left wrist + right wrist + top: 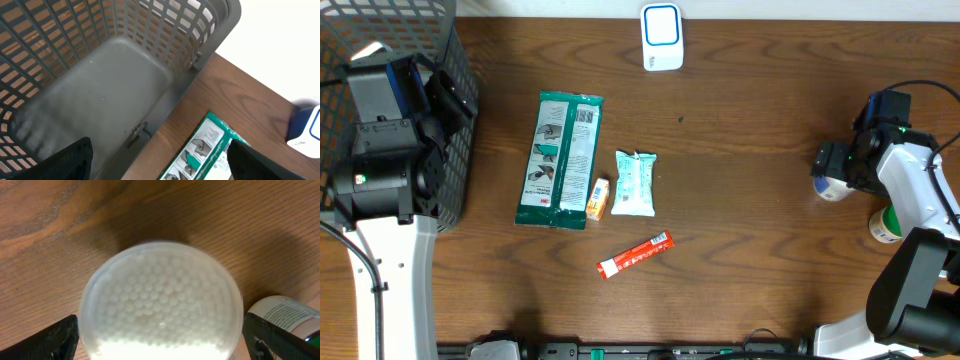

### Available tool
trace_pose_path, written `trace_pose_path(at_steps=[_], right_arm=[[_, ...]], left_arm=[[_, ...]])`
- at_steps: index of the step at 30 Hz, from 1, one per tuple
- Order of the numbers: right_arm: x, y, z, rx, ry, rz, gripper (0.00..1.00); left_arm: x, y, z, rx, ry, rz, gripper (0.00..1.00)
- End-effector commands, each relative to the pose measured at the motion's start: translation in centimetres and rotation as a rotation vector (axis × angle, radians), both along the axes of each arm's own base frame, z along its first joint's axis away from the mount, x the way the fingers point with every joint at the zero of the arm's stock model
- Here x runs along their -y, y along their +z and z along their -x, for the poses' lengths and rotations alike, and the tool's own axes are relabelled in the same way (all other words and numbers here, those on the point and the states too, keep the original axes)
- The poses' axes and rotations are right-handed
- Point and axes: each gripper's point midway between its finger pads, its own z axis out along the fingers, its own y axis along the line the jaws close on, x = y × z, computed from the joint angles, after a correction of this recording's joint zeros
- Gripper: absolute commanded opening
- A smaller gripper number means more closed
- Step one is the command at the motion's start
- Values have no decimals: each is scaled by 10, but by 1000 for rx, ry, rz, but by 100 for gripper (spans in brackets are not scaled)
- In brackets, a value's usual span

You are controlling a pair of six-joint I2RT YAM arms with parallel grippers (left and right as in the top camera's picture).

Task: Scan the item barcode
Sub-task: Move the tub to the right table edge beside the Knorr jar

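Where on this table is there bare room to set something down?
Free: the wide stretch between the wipes packet and the round tub, and the strip near the scanner. Crowded: around the green pack, yellow box and red stick, and by the bottle beside the tub.

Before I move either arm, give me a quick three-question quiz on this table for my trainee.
1. True or false: the orange box lies between the green pack and the teal pack.
2. What sits between the fingers of the right gripper? A the round clear tub; B the orange box; C the green pack.
3. Which gripper hovers by the basket?
Key: 1 true; 2 A; 3 the left gripper.
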Motion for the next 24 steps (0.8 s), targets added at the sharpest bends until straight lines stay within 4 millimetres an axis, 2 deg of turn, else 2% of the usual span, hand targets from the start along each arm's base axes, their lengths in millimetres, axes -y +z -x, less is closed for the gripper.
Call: trace_pose_path(at_steps=[1, 4, 7, 12, 16, 18, 19, 21, 22, 24], right_arm=[[8, 2, 1, 8, -24, 0, 99], [10, 5, 1, 16, -26, 4, 99], [13, 17, -5, 35, -24, 9, 99], [14, 61, -23, 94, -18, 8, 99], [-2, 91, -40, 168, 37, -85, 99], [-26, 100, -51, 227, 114, -206, 97], [-42, 104, -56, 258, 168, -283, 91], [-63, 104, -61, 288, 238, -364, 70], [-68, 103, -64, 292, 249, -372, 50], [-72, 95, -68, 291, 263, -349, 21]], left_arm=[[-3, 1, 1, 1, 9, -7, 84], [-3, 1, 1, 1, 9, -7, 84], [-3, 1, 1, 1, 9, -7, 84], [-3, 1, 1, 1, 9, -7, 84], [-3, 1, 1, 1, 9, -7, 84], [-3, 1, 1, 1, 9, -7, 84], [-3, 1, 1, 1, 9, -7, 84], [-3, 1, 1, 1, 9, -7, 84], [-3, 2, 0, 1, 9, -7, 84], [-3, 1, 1, 1, 9, -7, 84]])
